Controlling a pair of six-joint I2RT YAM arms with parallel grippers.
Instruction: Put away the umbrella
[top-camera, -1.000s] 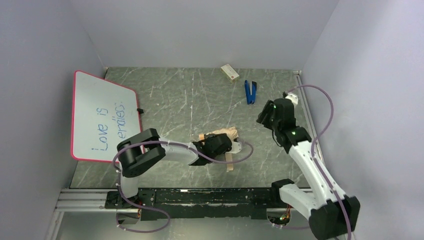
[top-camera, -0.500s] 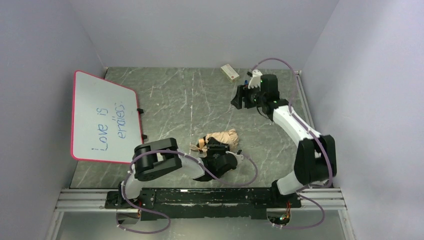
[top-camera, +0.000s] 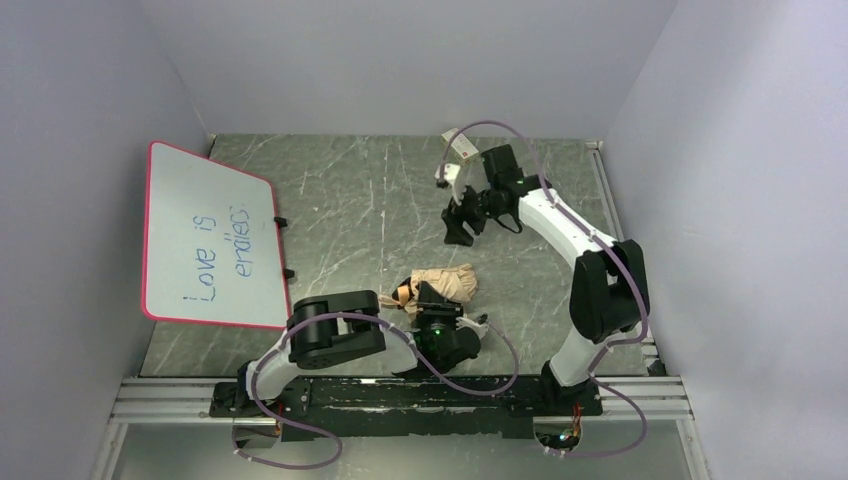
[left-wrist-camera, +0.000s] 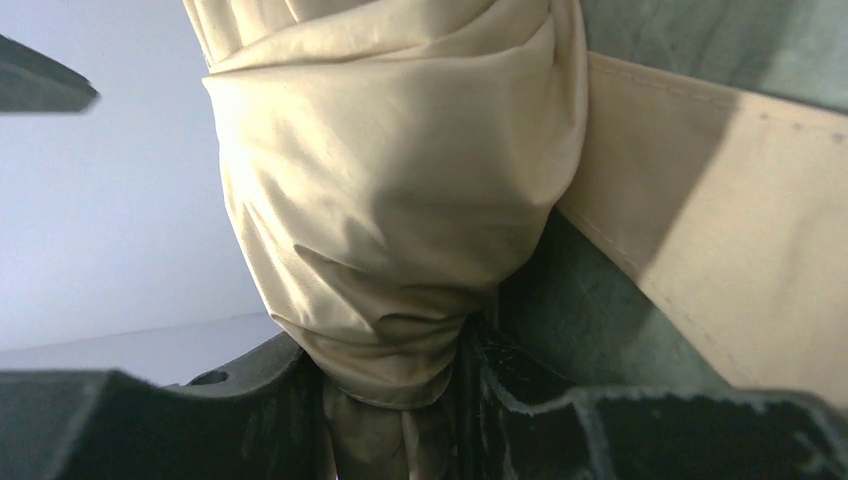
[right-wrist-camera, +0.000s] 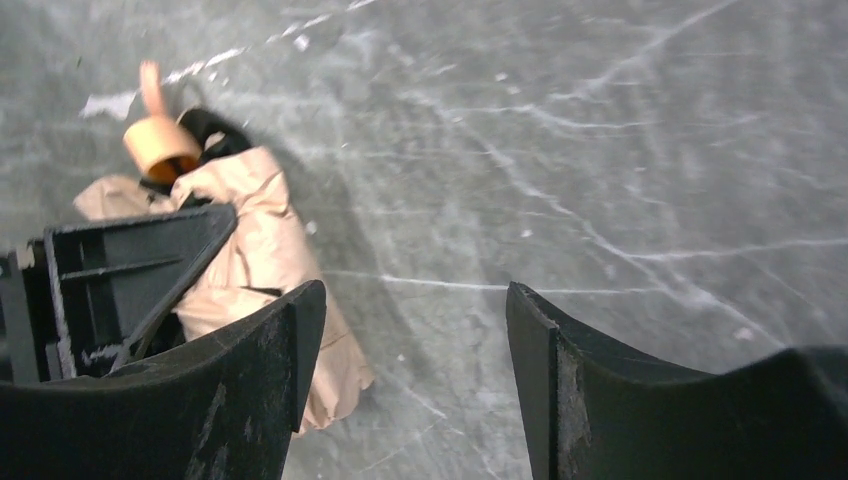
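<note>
In the left wrist view only, umbrella (left-wrist-camera: 390, 220) pinched in left jaws; right jaws spread.

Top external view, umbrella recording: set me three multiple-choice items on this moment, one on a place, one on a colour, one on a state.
1. Where does the whiteboard lie on the table?
A. on its left side
B. on its right side
C. between the arm bases

2. What colour is the fabric of the umbrella?
A. blue
B. beige
C. black

3. How is the right gripper?
A. shut on the umbrella
B. open, holding nothing
C. shut on the whiteboard

Key:
1 A, the whiteboard rests along the table's left edge.
2 B, the bundled cloth looks tan in all three views.
3 B, its own wrist view shows it spread wide with only bare table in the gap.
</note>
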